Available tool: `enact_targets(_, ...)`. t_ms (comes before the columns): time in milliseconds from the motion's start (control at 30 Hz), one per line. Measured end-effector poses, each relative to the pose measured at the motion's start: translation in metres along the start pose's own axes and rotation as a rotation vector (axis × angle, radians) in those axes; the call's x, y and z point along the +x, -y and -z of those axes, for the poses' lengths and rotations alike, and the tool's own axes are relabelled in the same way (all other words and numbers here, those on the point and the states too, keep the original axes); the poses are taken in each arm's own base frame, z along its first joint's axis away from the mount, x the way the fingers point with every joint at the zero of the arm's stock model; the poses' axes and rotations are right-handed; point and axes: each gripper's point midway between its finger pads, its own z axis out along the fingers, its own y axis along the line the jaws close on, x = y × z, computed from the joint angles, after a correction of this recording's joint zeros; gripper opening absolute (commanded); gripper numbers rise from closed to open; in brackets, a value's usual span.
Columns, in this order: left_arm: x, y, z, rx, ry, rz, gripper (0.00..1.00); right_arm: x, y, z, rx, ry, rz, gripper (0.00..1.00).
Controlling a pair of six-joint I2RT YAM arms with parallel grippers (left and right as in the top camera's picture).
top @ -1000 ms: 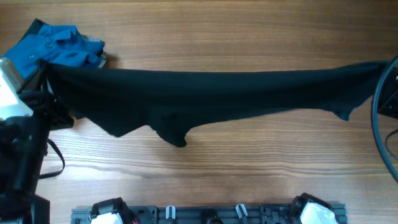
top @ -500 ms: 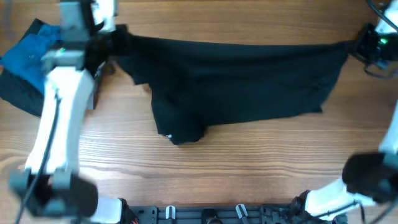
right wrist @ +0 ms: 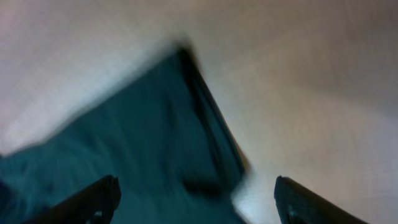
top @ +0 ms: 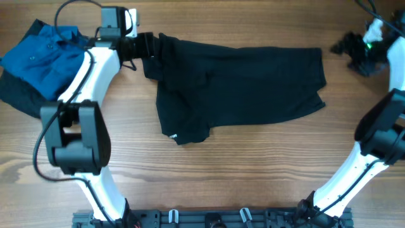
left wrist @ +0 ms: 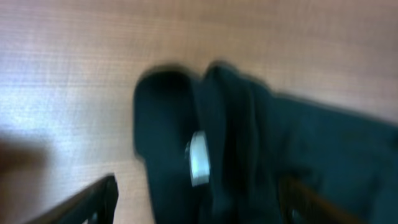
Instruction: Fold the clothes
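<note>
The clothes, a black T-shirt (top: 240,82), lie spread and rumpled on the wooden table, with one lobe hanging toward the front (top: 186,130). My left gripper (top: 144,45) is at the shirt's back left corner. In the left wrist view it (left wrist: 199,202) stands open, with bunched black fabric (left wrist: 249,143) and a small white label (left wrist: 199,158) below the wide-apart fingers. My right gripper (top: 347,45) is off the shirt's right edge, apart from it. In the blurred right wrist view it (right wrist: 196,199) is open above the shirt's corner (right wrist: 155,137).
A blue collared shirt (top: 44,54) lies at the back left on a dark garment (top: 19,98). The left arm (top: 76,95) arches over the table's left side, and the right arm (top: 373,139) rises along the right edge. Arm bases (top: 209,218) line the front edge.
Both grippers have opened and let go of the shirt. The shirt, held stretched between them before, now lies slack on the table. The right gripper has moved down and to the left.
</note>
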Motion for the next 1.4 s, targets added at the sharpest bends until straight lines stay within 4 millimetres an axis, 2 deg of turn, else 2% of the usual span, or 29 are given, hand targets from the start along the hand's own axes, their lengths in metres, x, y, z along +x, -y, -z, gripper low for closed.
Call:
enact_targets(100, 0.042, 0.003, 0.029, -0.024, -0.176, 0.030, 0.77, 0.038, 0.017, 0.002, 0.056, -0.146, -0.070, 0.77)
enact_targets(167, 0.079, 0.006, 0.039, -0.034, -0.328, 0.054, 0.76, 0.056, 0.023, -0.003, 0.108, -0.204, -0.079, 0.77)
enact_targets(200, 0.089, 0.007, 0.041, -0.033, -0.363, 0.060, 0.73, 0.063, 0.027, -0.005, 0.127, -0.227, -0.085, 0.76)
enact_targets(233, 0.108, 0.008, 0.044, -0.034, -0.433, 0.069, 0.70, 0.073, 0.031, -0.008, 0.145, -0.259, -0.094, 0.75)
enact_targets(300, 0.133, 0.011, 0.044, -0.025, -0.511, 0.080, 0.65, 0.093, 0.041, -0.014, 0.170, -0.324, -0.119, 0.73)
enact_targets(400, 0.182, 0.015, 0.044, 0.016, -0.651, 0.124, 0.66, 0.121, 0.051, -0.024, 0.190, -0.407, -0.142, 0.73)
enact_targets(500, 0.211, 0.022, 0.035, 0.090, -0.694, 0.160, 0.64, 0.138, 0.056, -0.029, 0.196, -0.456, -0.135, 0.73)
enact_targets(567, 0.227, 0.025, 0.033, 0.115, -0.722, 0.172, 0.57, 0.142, 0.058, -0.031, 0.197, -0.468, -0.132, 0.73)
enact_targets(600, 0.235, 0.026, 0.032, 0.125, -0.737, 0.179, 0.47, 0.143, 0.059, -0.032, 0.198, -0.470, -0.128, 0.73)
enact_targets(633, 0.239, 0.030, 0.033, 0.143, -0.739, 0.180, 0.40, 0.144, 0.059, -0.033, 0.197, -0.471, -0.122, 0.73)
enact_targets(667, 0.239, 0.032, 0.031, 0.155, -0.723, 0.171, 0.20, 0.145, 0.060, -0.034, 0.196, -0.472, -0.118, 0.73)
enact_targets(700, 0.240, 0.034, 0.029, 0.170, -0.718, 0.171, 0.04, 0.144, 0.060, -0.034, 0.195, -0.472, -0.113, 0.73)
enact_targets(767, 0.248, 0.034, 0.029, 0.168, -0.733, 0.178, 0.04, 0.145, 0.060, -0.034, 0.194, -0.473, -0.109, 0.74)
enact_targets(833, 0.264, 0.022, 0.040, 0.098, -0.807, 0.192, 0.04, 0.145, 0.060, -0.034, 0.191, -0.474, -0.095, 0.77)
enact_targets(933, 0.276, -0.016, 0.060, -0.042, -0.884, 0.286, 0.04, 0.143, 0.061, -0.034, 0.191, -0.468, -0.080, 0.78)
enact_targets(1000, 0.273, -0.052, 0.068, -0.112, -0.874, 0.390, 0.04, 0.143, 0.061, -0.034, 0.191, -0.470, -0.077, 0.78)
enact_targets(1067, 0.268, -0.072, 0.073, -0.135, -0.843, 0.455, 0.05, 0.145, 0.061, -0.034, 0.189, -0.478, -0.072, 0.77)
enact_targets(1133, 0.263, -0.078, 0.076, -0.133, -0.815, 0.480, 0.07, 0.150, 0.059, -0.031, 0.178, -0.503, -0.058, 0.73)
enact_targets(1200, 0.261, -0.078, 0.074, -0.130, -0.804, 0.475, 0.11, 0.164, 0.049, -0.028, 0.153, -0.564, -0.029, 0.68)
enact_targets(1300, 0.259, -0.077, 0.071, -0.128, -0.790, 0.466, 0.13, 0.183, 0.035, -0.038, 0.146, -0.618, 0.030, 0.58)
enact_targets(1400, 0.258, -0.077, 0.070, -0.127, -0.782, 0.462, 0.14, 0.218, 0.019, -0.050, 0.147, -0.702, 0.089, 0.54)
